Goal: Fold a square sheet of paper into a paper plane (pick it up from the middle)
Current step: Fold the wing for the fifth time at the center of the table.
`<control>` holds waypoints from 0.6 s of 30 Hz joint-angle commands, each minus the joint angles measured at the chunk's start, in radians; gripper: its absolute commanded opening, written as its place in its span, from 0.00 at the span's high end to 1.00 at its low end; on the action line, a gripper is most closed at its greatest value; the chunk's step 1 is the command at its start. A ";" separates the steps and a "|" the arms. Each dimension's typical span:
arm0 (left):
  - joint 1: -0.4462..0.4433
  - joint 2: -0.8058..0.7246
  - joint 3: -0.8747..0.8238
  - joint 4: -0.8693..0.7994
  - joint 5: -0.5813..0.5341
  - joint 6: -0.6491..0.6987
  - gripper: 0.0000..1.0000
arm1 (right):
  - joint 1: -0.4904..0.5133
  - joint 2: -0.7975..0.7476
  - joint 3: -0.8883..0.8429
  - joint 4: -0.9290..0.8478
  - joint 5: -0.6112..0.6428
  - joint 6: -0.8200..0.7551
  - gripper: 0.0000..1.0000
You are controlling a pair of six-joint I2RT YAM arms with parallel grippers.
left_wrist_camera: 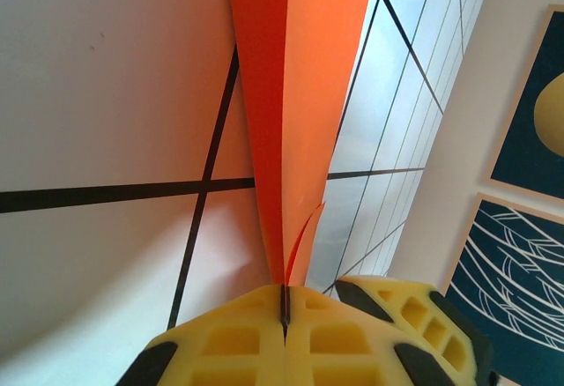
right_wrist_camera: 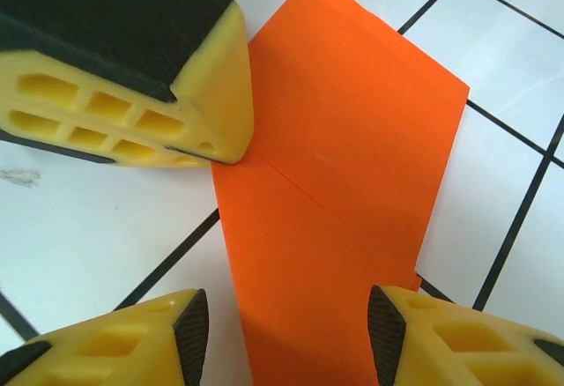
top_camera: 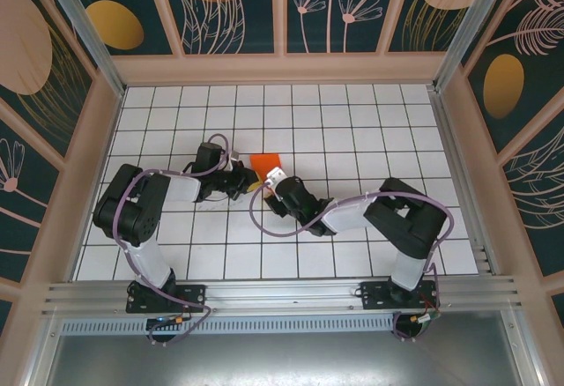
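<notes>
The sheet of paper [right_wrist_camera: 344,166], bright orange-red and plain, is near the middle of the white gridded worktop [top_camera: 352,122]. From above it shows as a small orange patch just beyond the two arms' tips. Both arms reach in towards it, one from each side.

The left end effector [left_wrist_camera: 284,305] is at the sheet's left edge and is clamped shut on it. Its yellow fingertips [left_wrist_camera: 238,342] press together, with only a thin dark seam between them. In the left wrist view the paper rises out of that seam as two folded layers, a darker one on the left and a lighter one on the right. The layers widen away from the pinch, and a short curved flap parts from them just above the fingertips.

The right end effector [right_wrist_camera: 286,337] is at the sheet's near edge with its jaws held apart at a middling width. One yellow finger [right_wrist_camera: 141,346] is just outside the paper's left border, over bare worktop. The other is on the right border, where the edge has a small step. The paper runs flat between them, and no pinch by these fingers can be seen.

In the right wrist view a faint straight crease crosses the sheet at a slant. It starts where the left end effector grips the edge, and the far corner of the sheet lies over a black grid line
</notes>
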 commanded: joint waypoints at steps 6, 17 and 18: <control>-0.006 -0.030 0.021 0.005 0.005 -0.013 0.94 | 0.007 0.082 0.048 0.088 0.041 -0.123 0.50; -0.007 -0.039 0.023 -0.016 -0.012 -0.009 0.91 | 0.007 0.136 0.065 0.129 0.057 -0.182 0.68; -0.006 -0.043 0.022 -0.022 -0.021 -0.007 0.90 | 0.007 0.133 0.061 0.132 0.058 -0.182 0.71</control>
